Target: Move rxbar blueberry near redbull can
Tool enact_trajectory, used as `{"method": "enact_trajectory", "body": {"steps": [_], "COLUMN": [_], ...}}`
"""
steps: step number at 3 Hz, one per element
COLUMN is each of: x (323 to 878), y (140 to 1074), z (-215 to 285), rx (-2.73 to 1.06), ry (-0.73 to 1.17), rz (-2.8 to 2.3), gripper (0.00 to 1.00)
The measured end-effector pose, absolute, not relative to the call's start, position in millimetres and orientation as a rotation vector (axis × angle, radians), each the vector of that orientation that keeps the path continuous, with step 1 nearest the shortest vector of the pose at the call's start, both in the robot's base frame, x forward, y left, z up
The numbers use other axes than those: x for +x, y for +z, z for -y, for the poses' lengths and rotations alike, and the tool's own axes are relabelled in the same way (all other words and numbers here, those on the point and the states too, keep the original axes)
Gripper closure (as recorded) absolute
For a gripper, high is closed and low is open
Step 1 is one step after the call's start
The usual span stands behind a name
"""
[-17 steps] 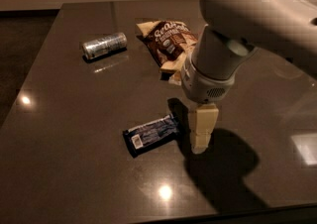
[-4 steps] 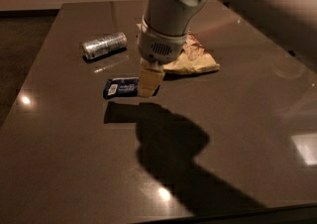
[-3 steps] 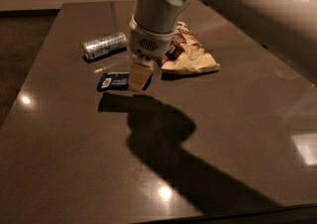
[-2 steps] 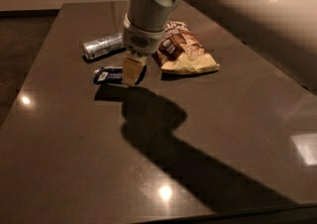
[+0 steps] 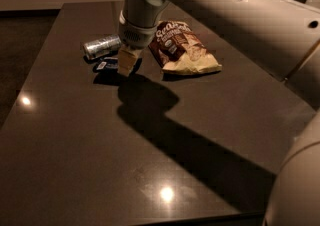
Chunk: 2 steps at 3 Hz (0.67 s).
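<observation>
The rxbar blueberry (image 5: 106,64) is a small dark blue bar with a white label patch. It sits low over the dark table, just in front of the redbull can (image 5: 101,46), a slim silver can lying on its side at the back left. My gripper (image 5: 127,63) points down from the big white arm and is shut around the bar. The cream fingers (image 5: 126,60) hide part of the bar. The bar and the can are almost touching.
A brown-and-cream chip bag (image 5: 183,47) lies to the right of the gripper. The arm casts a wide shadow across the middle of the dark table (image 5: 75,160). The table's left edge lies beyond the can, with dark floor past it.
My gripper has moved left and toward the back of the table with the bar in it, from the middle of the table to right beside the can.
</observation>
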<state>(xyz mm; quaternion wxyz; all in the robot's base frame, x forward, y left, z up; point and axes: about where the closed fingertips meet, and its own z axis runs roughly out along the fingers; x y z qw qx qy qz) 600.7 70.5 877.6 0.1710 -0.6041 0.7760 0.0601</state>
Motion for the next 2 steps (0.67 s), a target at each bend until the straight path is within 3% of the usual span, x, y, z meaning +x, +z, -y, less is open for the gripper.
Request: {"method": "enact_trajectory", "body": {"steps": [1,2], "x": [617.1,628.6], "y": [870.1,861.0], "z": [-78.9,-89.0], "rx": [-1.700,-1.707], "ry": [0.159,0.152], "rz": [-2.220,-2.228], "gripper": [0.84,0.61]}}
